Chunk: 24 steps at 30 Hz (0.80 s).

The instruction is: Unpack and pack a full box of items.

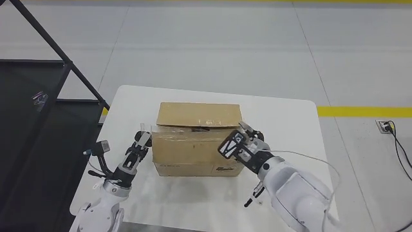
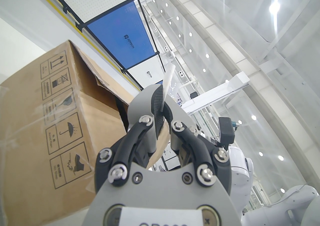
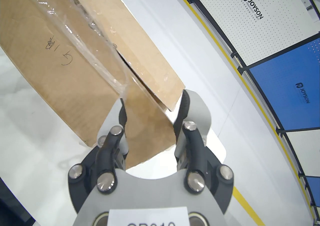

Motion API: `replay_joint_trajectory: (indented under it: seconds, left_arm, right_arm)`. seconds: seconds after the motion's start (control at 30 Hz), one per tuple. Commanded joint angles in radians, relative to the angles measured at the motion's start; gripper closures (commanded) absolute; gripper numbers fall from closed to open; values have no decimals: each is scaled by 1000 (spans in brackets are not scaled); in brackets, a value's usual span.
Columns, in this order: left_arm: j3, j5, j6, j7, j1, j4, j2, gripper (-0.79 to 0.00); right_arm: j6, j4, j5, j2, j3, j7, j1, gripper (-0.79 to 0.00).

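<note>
A brown cardboard box [image 1: 193, 151] lies in the middle of the white table [image 1: 290, 119]. Its top flaps are down, and crumpled clear tape [image 3: 82, 37] runs along the seam. My left gripper [image 1: 143, 138] is at the box's left end. In the left wrist view this gripper [image 2: 162, 104] is shut on a thin pale tape strip [image 2: 168, 75] that sticks up past the fingertips, beside the box wall [image 2: 50, 112]. My right gripper [image 1: 243, 135] is at the box's right end. Seen from its wrist, it [image 3: 153, 109] stands open, its fingers straddling the end of the box [image 3: 50, 67].
A black metal frame [image 1: 38, 103] stands off the table's left side. A thin cable [image 1: 302, 158] trails over the table's right part behind the right arm. Bare table lies behind and in front of the box. Yellow lines [image 1: 360, 111] mark the floor.
</note>
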Motion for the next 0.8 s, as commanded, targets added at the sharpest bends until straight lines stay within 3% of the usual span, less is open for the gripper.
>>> replay_joint_trajectory:
  seconds: [0.0,0.17,0.37,0.57,0.77]
  left_arm:
    - [1,2,4,4,-3,0,0,0]
    - [9,3,14,10,-13,0,-2,0]
    - [17,12,31,25,-27,7,-4,0]
    - [19,18,36,27,-28,8,-4,0]
    - [24,19,42,27,-31,6,-5,0]
  right_arm:
    - [-15,-22,36,5,39,-45,-30,-785]
    - [-108,-59,111,20,125,-223,-112,-785]
    - [-138,-64,137,31,194,-446,-185,-785]
    - [-166,-50,94,36,184,-472,-181,-785]
    - [-438,55,194,41,87,-474,-61,-785]
